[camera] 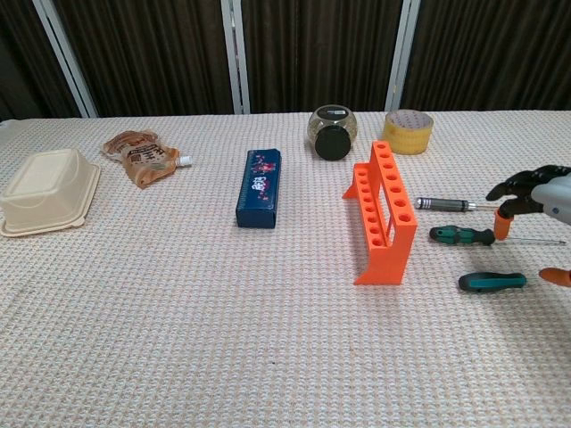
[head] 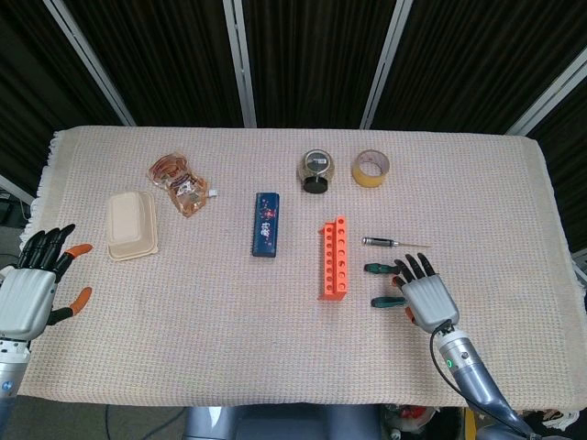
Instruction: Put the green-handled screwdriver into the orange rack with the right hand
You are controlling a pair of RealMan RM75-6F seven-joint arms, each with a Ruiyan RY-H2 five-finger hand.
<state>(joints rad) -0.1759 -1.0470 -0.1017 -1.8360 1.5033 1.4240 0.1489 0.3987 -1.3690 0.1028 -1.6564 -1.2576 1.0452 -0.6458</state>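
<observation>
When looking down from the head view, find the orange rack (head: 333,259) standing near the middle of the tabletop (head: 183,330). Just to its right, three screwdrivers lying flat, one below the other: a thin black screwdriver (head: 381,242) on top, then the green-handled screwdriver (head: 381,269), then a teal-handled screwdriver (head: 385,302). All three apart from the rack, none in its holes. Right hand (head: 426,295) spread wide with its back up, holding nothing, just right of the two lower handles. Fingers (head: 413,268) reaching over the thin metal end of the green-handled screwdriver; cannot tell if touching. Left hand (head: 32,293) far off at the left edge of the tabletop, also spread and holding nothing. Farther back, a blue box (head: 267,224), a round jar (head: 315,170), a roll of tape (head: 371,169), a cream lunch box (head: 131,225) and a shiny snack pouch (head: 180,183).

When looking from the chest view, see the orange rack (camera: 384,212) upright with its holes facing up. Green-handled screwdriver (camera: 459,235) flat on the tabletop just right of it, handle toward the rack. Teal-handled screwdriver (camera: 491,283) nearer the camera. Right hand (camera: 540,201) coming in from the right edge, up off the tabletop, fingers apart and gripping nothing. One orange fingertip (camera: 502,226) close above the green-handled screwdriver's metal end.
</observation>
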